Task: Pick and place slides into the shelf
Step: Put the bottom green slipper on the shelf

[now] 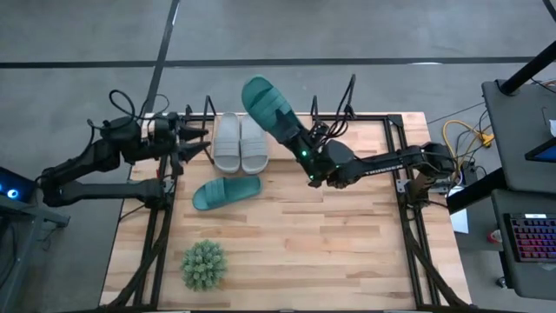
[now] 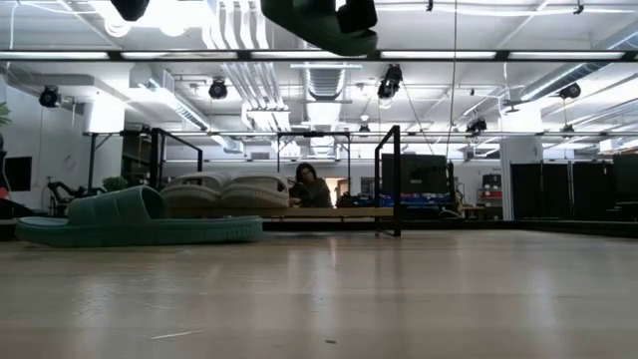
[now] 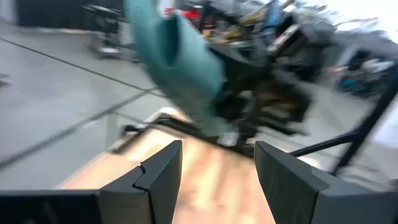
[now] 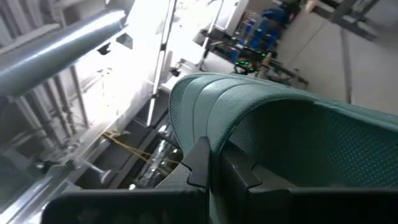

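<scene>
Grey concrete floor [image 1: 365, 30], ceiling strip lights [image 2: 299, 55] & ducts, person seated [image 2: 311, 186] in bkgd.

You have a light wood table [image 1: 330, 252] carrying one teal slide [image 1: 226, 192] and a spiky green plant [image 1: 203, 264]. At its far edge the shelf [image 1: 347, 115] holds two grey slides [image 1: 239, 143] side by side.

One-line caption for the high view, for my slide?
Right gripper lifts teal rubber slide toward black wire shelf.
</scene>
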